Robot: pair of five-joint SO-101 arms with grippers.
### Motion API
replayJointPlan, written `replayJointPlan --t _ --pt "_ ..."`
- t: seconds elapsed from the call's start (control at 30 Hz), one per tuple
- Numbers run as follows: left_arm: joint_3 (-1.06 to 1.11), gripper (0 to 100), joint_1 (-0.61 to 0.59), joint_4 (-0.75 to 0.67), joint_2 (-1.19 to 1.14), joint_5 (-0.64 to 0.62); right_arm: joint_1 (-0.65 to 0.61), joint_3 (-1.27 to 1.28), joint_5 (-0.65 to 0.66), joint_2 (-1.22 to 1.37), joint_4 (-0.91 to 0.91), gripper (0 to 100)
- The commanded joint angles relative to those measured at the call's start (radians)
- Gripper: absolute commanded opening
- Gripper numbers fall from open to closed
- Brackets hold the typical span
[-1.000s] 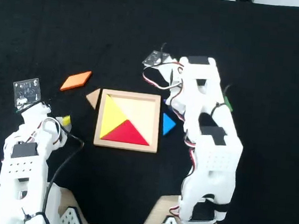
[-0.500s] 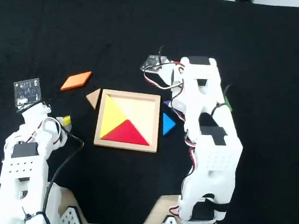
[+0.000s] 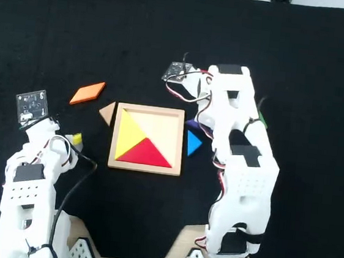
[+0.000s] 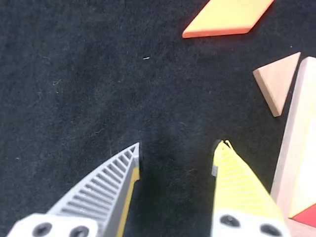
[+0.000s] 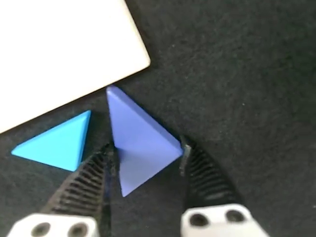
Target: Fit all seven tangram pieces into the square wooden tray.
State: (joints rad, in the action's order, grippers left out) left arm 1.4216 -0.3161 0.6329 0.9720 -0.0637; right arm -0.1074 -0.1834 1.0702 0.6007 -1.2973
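Observation:
The square wooden tray (image 3: 176, 143) lies mid-table with a yellow triangle (image 3: 128, 134) and a red triangle (image 3: 147, 153) in it. Beside the tray's right edge, my right gripper (image 5: 144, 150) is closing on a dark blue triangle (image 5: 138, 140), also seen from above (image 3: 192, 124). A light blue triangle (image 5: 55, 143) (image 3: 193, 142) lies just next to it. Left of the tray lie an orange parallelogram (image 3: 88, 92) (image 4: 227, 17) and a small tan triangle (image 3: 107, 111) (image 4: 279, 81). My left gripper (image 4: 177, 145) (image 3: 74, 140) hovers open over bare cloth near the tray's left edge (image 4: 296, 143).
A green piece (image 3: 262, 120) peeks out from behind the right arm (image 3: 243, 155). Black cloth covers the table, with free room at the back and far right. The arm bases stand at the front edge.
The dark blue triangle has come into sight beside the tray's right edge in the high view as the right gripper shifted slightly. The left arm has not moved.

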Motion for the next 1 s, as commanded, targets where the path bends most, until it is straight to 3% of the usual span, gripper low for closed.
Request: replayJointPlan --t 0.0,0.6,0.77,0.97 --pt "-0.005 24 0.01 -0.02 0.012 0.008 0.011 -0.044 0.011 -0.021 -0.009 1.9" --pt "-0.005 24 0.01 -0.02 0.012 0.008 0.032 -0.033 -0.015 -0.326 -0.18 1.8" --pt "-0.005 24 0.01 -0.02 0.012 0.008 -0.069 -0.016 -0.132 -0.331 -0.189 1.8" --pt "-0.005 24 0.005 -0.02 0.012 0.008 -0.226 0.079 -0.282 -0.288 -0.072 1.8"
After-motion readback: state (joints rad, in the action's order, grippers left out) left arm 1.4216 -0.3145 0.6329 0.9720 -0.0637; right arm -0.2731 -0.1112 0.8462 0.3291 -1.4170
